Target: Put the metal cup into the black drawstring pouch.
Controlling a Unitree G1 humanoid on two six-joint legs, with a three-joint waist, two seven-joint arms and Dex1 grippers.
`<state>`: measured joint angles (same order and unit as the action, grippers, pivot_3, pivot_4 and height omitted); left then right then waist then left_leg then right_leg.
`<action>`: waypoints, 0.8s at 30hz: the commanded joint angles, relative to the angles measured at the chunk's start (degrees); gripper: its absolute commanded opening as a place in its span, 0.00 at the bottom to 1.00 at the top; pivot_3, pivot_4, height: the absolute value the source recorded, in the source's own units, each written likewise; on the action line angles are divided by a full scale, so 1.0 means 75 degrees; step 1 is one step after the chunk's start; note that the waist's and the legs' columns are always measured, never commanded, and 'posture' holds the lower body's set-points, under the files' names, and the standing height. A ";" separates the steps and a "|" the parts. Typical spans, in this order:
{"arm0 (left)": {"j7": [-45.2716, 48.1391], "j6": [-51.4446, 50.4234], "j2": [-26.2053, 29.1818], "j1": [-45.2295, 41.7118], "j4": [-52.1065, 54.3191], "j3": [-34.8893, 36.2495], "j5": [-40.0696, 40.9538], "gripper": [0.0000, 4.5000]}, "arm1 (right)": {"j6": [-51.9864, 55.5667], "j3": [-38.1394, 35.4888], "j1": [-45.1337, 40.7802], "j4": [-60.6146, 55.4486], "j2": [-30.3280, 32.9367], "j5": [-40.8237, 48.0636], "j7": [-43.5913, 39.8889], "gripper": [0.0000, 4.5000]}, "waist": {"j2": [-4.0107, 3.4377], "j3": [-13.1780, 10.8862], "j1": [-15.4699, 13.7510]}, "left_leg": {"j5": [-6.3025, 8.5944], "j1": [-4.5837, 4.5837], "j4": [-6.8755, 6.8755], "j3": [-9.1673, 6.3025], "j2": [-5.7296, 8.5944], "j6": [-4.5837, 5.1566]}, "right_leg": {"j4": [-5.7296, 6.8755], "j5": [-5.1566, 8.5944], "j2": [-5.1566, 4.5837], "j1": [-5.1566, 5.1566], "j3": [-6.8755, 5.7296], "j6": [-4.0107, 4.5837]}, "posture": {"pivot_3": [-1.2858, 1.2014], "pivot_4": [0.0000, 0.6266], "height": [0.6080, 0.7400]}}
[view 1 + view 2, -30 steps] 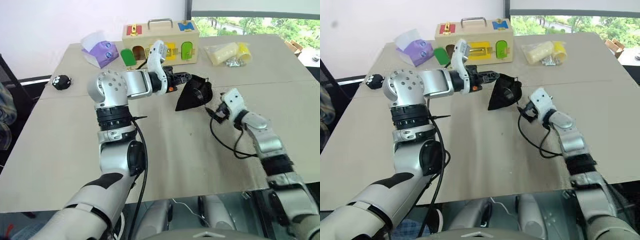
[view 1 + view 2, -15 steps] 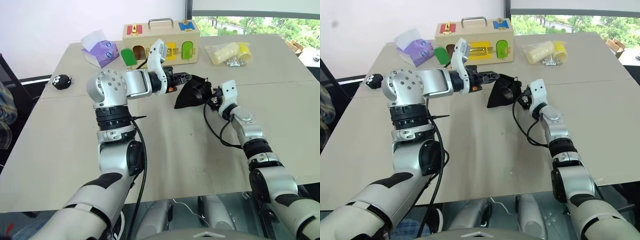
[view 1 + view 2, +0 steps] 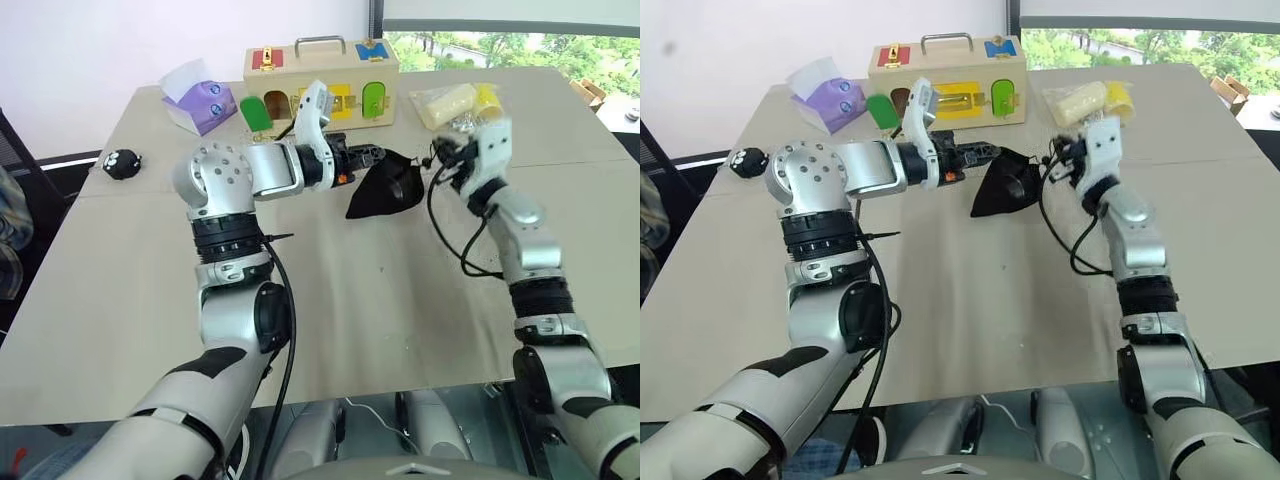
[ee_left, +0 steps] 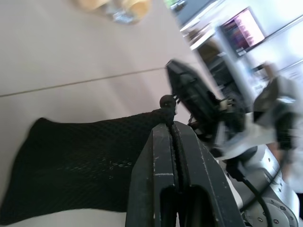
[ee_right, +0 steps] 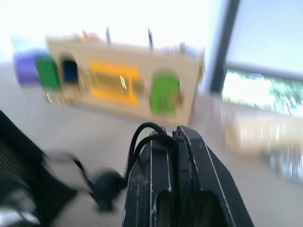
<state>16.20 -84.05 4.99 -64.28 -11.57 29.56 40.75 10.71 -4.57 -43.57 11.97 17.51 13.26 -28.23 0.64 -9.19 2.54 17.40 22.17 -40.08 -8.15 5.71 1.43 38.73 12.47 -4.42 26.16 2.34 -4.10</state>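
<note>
A beige table (image 3: 330, 300) is seen, and at its far edge stands a wooden box (image 3: 321, 83) with coloured doors and a metal handle, taken here as the landmark. In front of that box the black drawstring pouch (image 3: 385, 190) rests on the table surface. Its mouth edge is pinched by the left gripper (image 4: 171, 137), whose fingers are pressed together on the fabric, just in front of the box. On the box's right-hand side, the right gripper (image 5: 173, 137) is raised with its fingers pressed together on a thin black drawstring cord (image 5: 142, 132). Whether the metal cup lies inside the pouch cannot be told. A purple tissue pack (image 3: 200, 100) lies left of the box, a yellow bagged bundle (image 3: 455, 105) right of it.
</note>
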 commanded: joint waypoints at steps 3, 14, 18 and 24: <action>0.0840 0.0569 -0.0038 0.0108 0.1050 0.0255 0.1262 0.19 | 0.1074 0.0170 -0.0811 -0.1981 0.0358 0.0539 -0.0356 0.00 | -0.0002 -0.0002 0.0008 | 0.0000 0.0003 0.0001 0.0001 -0.0001 0.0000 | 0.0001 0.0000 -0.0001 0.0004 0.0001 0.0000 | 0.52 0.24 0.77; 0.2654 0.3503 0.1097 0.1580 0.2315 -0.2658 0.0138 0.60 | 0.1594 0.0542 -0.1518 -0.2392 0.0420 0.0598 -0.0543 0.00 | -0.0005 0.0003 -0.0043 | 0.0000 -0.0001 0.0002 -0.0001 0.0005 0.0000 | -0.0004 0.0000 -0.0005 -0.0003 -0.0001 0.0000 | 0.52 0.24 0.77; 0.2792 0.4176 0.1134 0.1503 0.2182 -0.2724 0.0075 0.60 | 0.1723 0.0618 -0.1537 -0.2503 0.0419 0.0650 -0.0691 0.00 | -0.0004 0.0003 -0.0032 | 0.0000 -0.0002 0.0002 -0.0002 0.0004 0.0000 | -0.0004 0.0000 -0.0005 -0.0003 -0.0001 0.0001 | 0.52 0.24 0.77; 0.2842 0.4660 0.1191 0.1358 0.1822 -0.2793 0.0022 0.60 | 0.1888 0.0723 -0.1577 -0.2631 0.0412 0.0695 -0.0815 0.00 | -0.0004 0.0003 -0.0032 | 0.0000 -0.0002 0.0002 -0.0001 0.0003 0.0001 | -0.0003 0.0000 -0.0004 -0.0002 -0.0001 0.0001 | 0.52 0.24 0.77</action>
<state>37.30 -50.72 13.85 -52.34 1.74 8.39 40.65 24.89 1.09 -53.39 -4.80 20.31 17.81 -33.90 0.61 -9.17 2.31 17.41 22.16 -40.06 -8.17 5.74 1.44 38.71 12.47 -4.45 26.14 2.32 -4.10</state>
